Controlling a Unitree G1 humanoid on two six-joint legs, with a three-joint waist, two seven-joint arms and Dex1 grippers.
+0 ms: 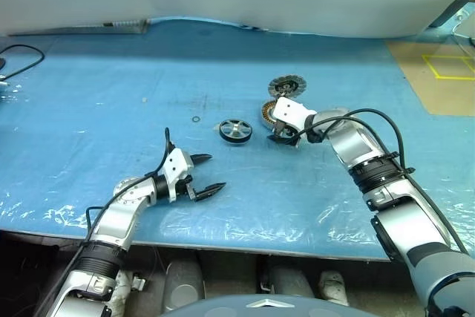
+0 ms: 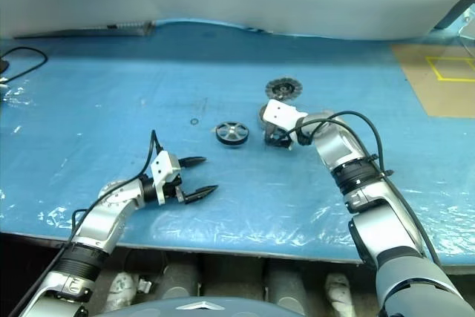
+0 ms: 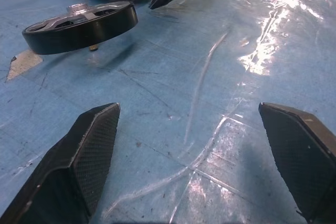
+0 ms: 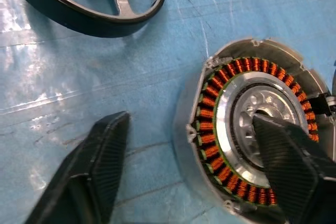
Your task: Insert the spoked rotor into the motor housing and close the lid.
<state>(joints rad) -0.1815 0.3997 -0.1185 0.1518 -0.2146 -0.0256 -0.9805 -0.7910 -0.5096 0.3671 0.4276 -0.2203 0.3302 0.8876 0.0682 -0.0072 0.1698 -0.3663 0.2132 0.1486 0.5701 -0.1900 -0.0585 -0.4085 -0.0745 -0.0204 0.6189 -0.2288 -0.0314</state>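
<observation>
While the right pincer (image 1: 283,136) hangs over the motor housing (image 4: 257,140) with its jaws apart, one finger (image 4: 294,171) above the silver centre and the other (image 4: 89,177) outside the rim, it grips nothing. The housing lies flat on the blue table (image 1: 89,109); it looks like solid metal, stiff and probably weighty, and its copper windings are the delicate part, so the plain outer rim is the safer hold. Just beside it, toward the left arm, the spoked rotor (image 1: 235,131) rests free on the film-covered top. It is a small, rigid wheel whose smooth dark rim may slip, so a grip across the rim or on a spoke should suit. The lid (image 1: 287,85) lies just beyond the housing. The left pincer (image 1: 209,174) hovers near the rotor, spread wide and empty.
</observation>
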